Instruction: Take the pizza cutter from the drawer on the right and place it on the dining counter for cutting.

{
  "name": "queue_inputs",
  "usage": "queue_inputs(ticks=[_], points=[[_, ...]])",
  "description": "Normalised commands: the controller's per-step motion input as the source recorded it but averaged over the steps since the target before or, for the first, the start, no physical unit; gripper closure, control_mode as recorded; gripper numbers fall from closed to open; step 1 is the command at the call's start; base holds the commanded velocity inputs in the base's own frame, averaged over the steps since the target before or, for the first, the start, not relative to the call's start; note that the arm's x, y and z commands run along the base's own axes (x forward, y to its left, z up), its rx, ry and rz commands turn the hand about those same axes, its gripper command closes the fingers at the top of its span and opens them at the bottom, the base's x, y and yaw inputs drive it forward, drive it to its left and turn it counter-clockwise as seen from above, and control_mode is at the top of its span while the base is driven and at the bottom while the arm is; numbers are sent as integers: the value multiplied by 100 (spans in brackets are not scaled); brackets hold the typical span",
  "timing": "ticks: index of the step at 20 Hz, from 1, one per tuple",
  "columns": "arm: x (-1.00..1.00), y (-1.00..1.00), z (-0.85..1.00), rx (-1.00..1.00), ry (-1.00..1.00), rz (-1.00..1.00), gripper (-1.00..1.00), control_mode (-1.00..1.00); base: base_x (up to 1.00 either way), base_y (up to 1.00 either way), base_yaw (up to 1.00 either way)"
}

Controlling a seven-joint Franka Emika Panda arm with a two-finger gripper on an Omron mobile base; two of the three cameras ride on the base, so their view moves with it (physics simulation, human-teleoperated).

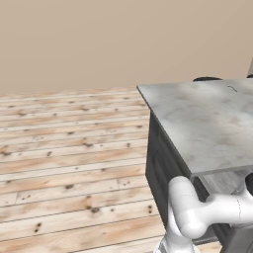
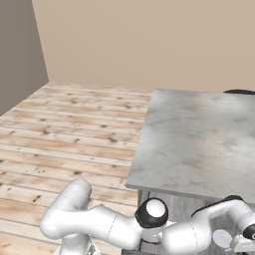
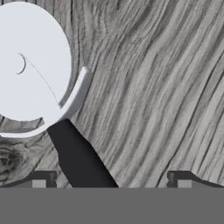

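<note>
The gripper (image 3: 111, 181) hangs wide open and empty over the pizza cutter (image 3: 39, 83), upper left, on the drawer (image 3: 157, 87) floor.

Pizza cutter (image 3: 35, 65) (white wheel, black handle) flat on grained drawer (image 3: 166, 87) floor.

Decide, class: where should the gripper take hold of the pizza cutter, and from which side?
Grip the dark handle, coming straight down from above. The cutter lies flat on the drawer floor, so its thin wheel gives no purchase, while the narrow handle would likely fit between the open gripper fingers.
</note>
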Motion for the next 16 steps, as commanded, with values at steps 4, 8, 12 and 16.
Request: queue_inputs(ticks=[4,8,12,16], points=[[0,1,0,-1,0,0,-100,-100,0,0,0],[0,7,0,-1,0,0,-100,-100,0,0,0],[0,16,0,-3,0,0,-100,-100,0,0,0],[0,9,0,-2,0,0,-100,-100,0,0,0]])
